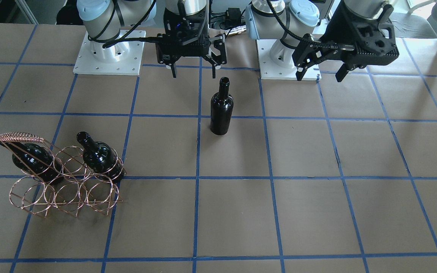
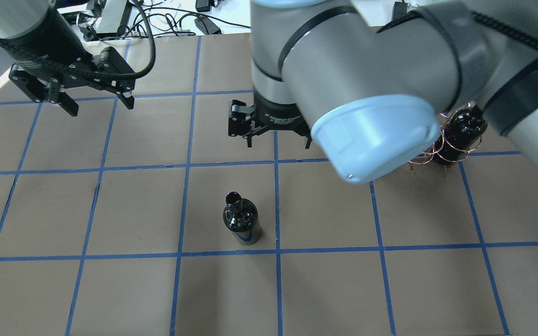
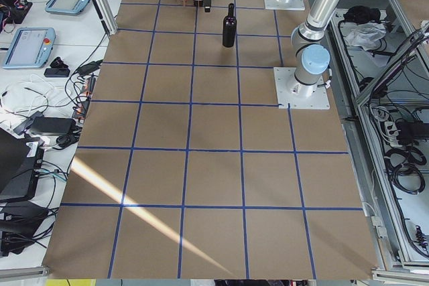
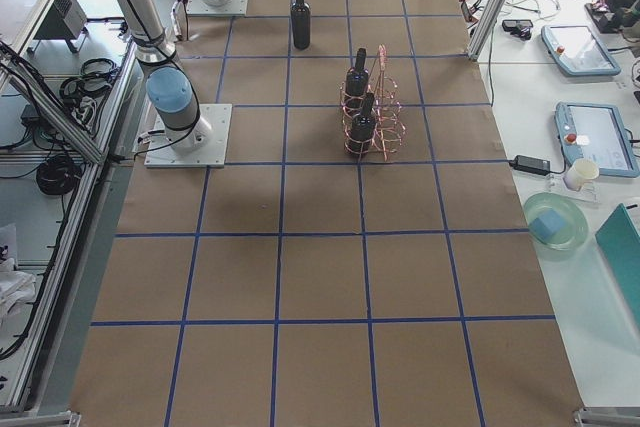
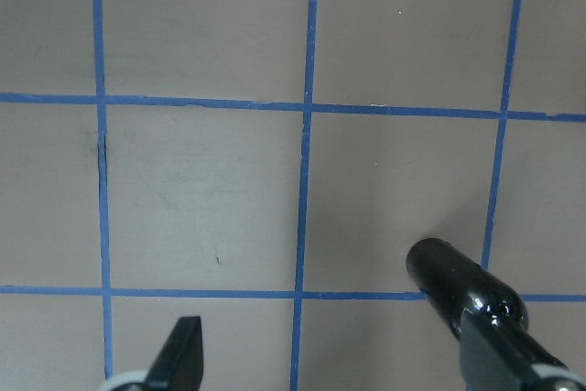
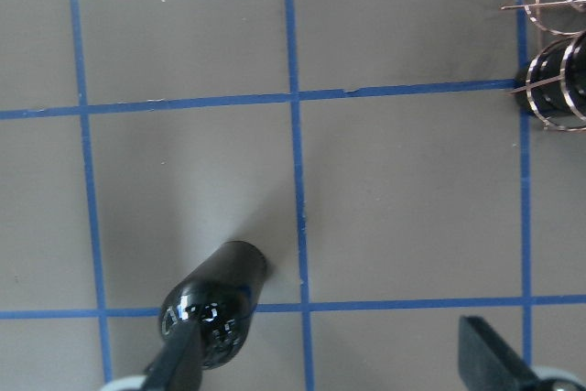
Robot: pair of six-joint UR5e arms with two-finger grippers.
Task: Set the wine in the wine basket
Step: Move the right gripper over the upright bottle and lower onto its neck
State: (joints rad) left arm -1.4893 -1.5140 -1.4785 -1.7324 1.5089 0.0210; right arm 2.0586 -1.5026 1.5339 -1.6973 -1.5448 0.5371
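Observation:
One wine bottle [image 1: 221,110] stands upright alone near the table's middle, and also shows in the overhead view [image 2: 241,219]. The copper wire wine basket [image 1: 20,136] stands at my right and holds two look-alike bottles [image 1: 32,157] [image 1: 99,155], with its middle slot free. My right gripper [image 1: 194,68] hangs open and empty above the table, just beyond the lone bottle. In the right wrist view that bottle [image 6: 215,299] lies by one fingertip [image 6: 179,359]. My left gripper [image 1: 321,74] is open and empty, farther to my left. The bottle's neck shows in its wrist view [image 5: 467,295].
Brown paper with a blue tape grid covers the table [image 1: 317,212]. The two white arm base plates [image 1: 108,53] [image 1: 286,60] sit at the robot's edge. In the overhead view my right arm's elbow [image 2: 371,93] hides most of the basket [image 2: 439,151].

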